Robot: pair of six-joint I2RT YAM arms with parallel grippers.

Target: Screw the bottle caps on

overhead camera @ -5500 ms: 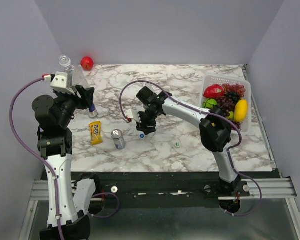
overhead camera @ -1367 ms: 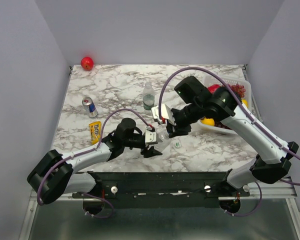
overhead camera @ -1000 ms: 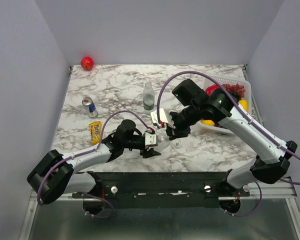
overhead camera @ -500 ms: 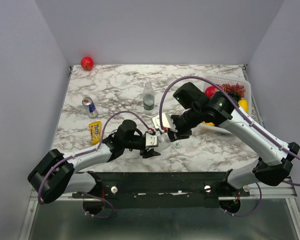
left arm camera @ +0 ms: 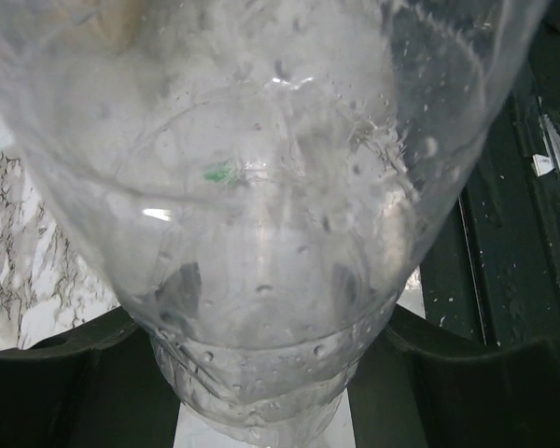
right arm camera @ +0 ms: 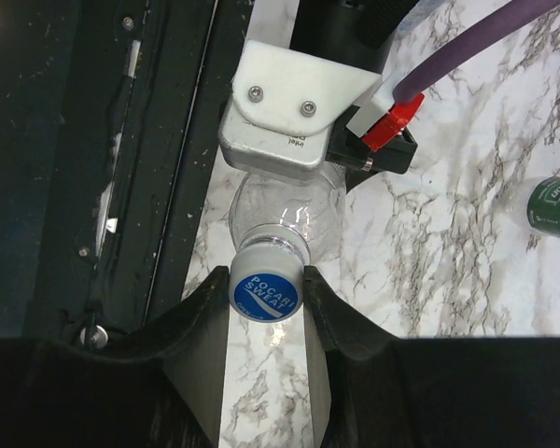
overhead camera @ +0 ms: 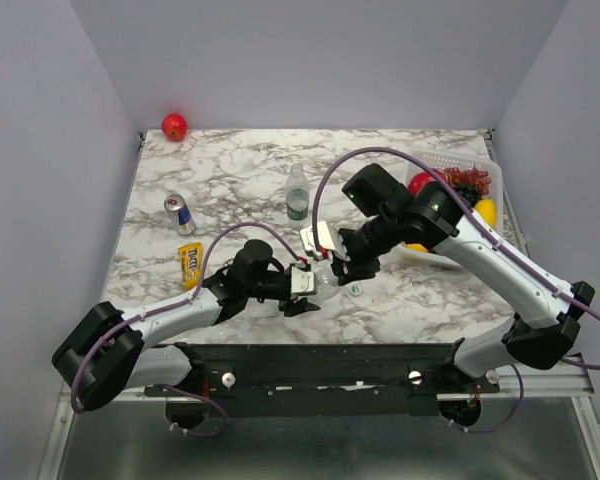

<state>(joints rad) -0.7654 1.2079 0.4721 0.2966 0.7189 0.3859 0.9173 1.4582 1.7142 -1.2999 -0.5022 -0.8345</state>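
My left gripper [overhead camera: 306, 284] is shut on the plain clear bottle [overhead camera: 320, 277] near the table's front edge; the bottle [left arm camera: 261, 187] fills the left wrist view between my dark fingers [left arm camera: 65, 383]. My right gripper [overhead camera: 335, 263] is shut on the white and blue cap [right arm camera: 267, 291], which sits on that bottle's neck [right arm camera: 287, 219]. The white cap with a green mark [overhead camera: 355, 288] lies on the marble just right of both grippers. The bottle with the dark green label [overhead camera: 297, 195] stands upright farther back, and its edge shows in the right wrist view [right arm camera: 553, 207].
A silver-blue can [overhead camera: 179, 213] and a yellow snack packet [overhead camera: 190, 263] are at the left. A red apple [overhead camera: 174, 126] sits in the far left corner. A white basket [overhead camera: 488, 250] of fruit is at the right. The black table rail [right arm camera: 103, 140] runs beside the bottle.
My right gripper has moved up and right with the cap onto the neck of the bottle held by my left gripper. The left arm has moved down and right.
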